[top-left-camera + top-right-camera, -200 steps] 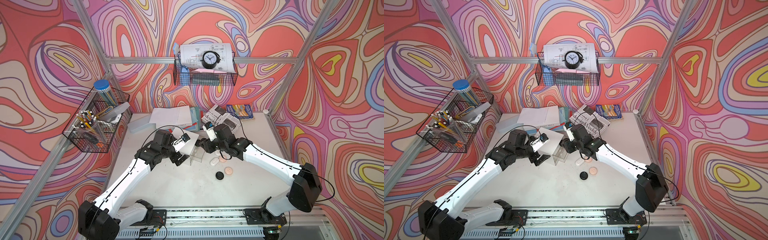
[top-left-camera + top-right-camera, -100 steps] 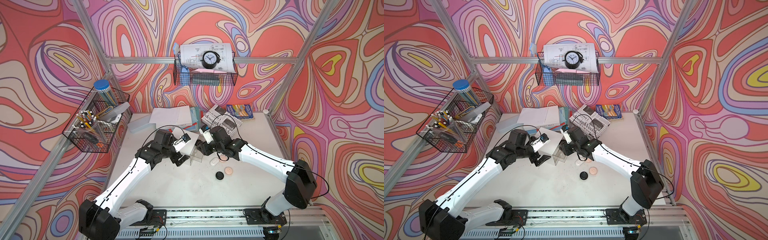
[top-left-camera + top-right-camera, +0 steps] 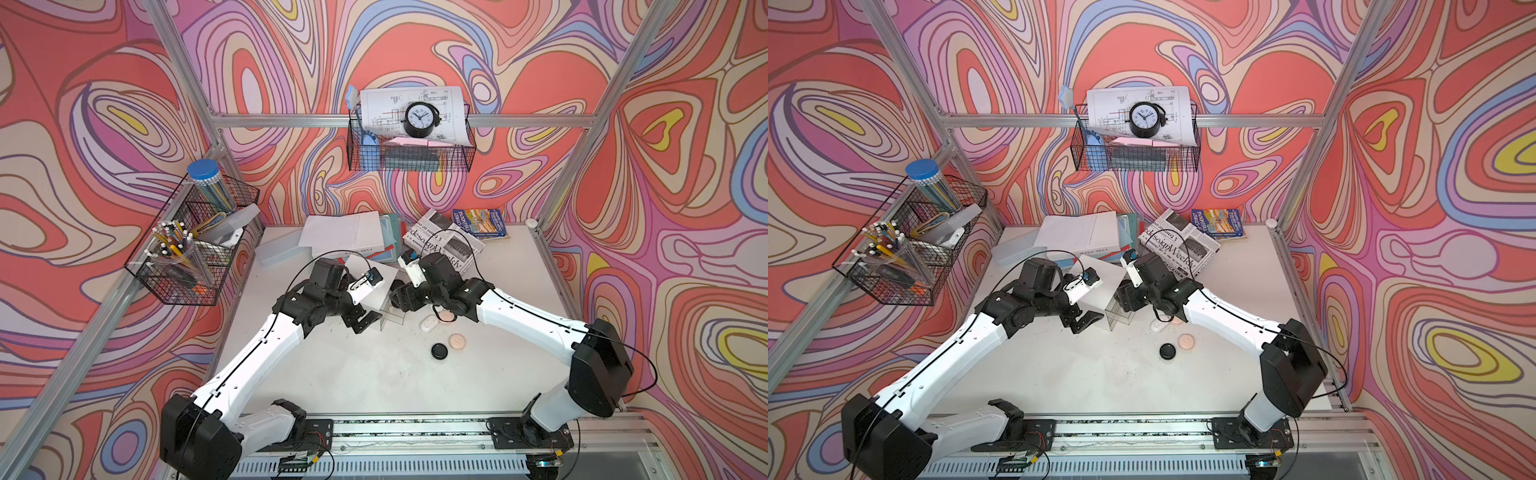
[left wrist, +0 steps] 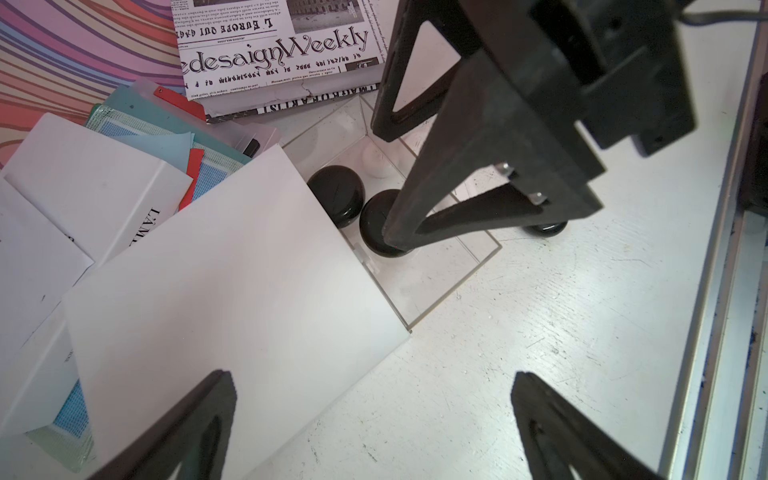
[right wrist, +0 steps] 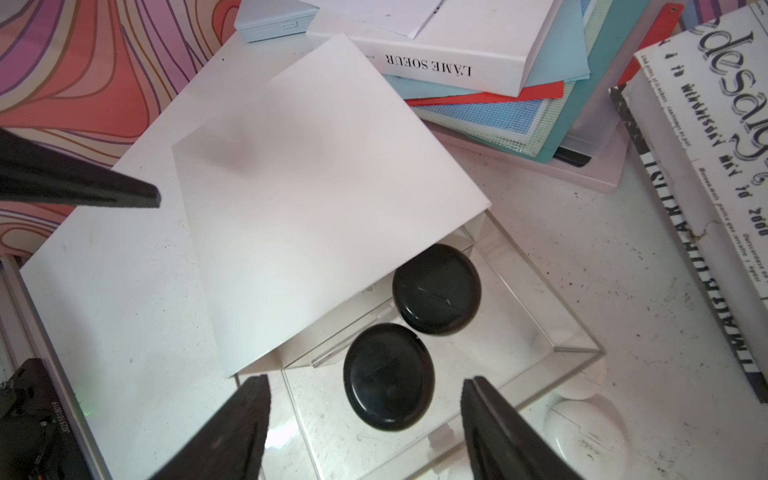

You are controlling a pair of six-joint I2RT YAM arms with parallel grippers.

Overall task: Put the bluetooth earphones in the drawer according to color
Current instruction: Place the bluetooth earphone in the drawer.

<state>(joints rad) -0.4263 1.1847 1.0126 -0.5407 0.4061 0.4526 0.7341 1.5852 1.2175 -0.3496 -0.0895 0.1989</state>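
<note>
Your right gripper hangs over the pulled-out clear drawer of the white cabinet, fingers spread apart and gripping nothing. Two black earphone cases lie side by side in that drawer. Your left gripper sits beside the cabinet, spread wide and empty. On the table, near the cabinet's open side, lie a white case, two beige-pink cases and one black case.
</note>
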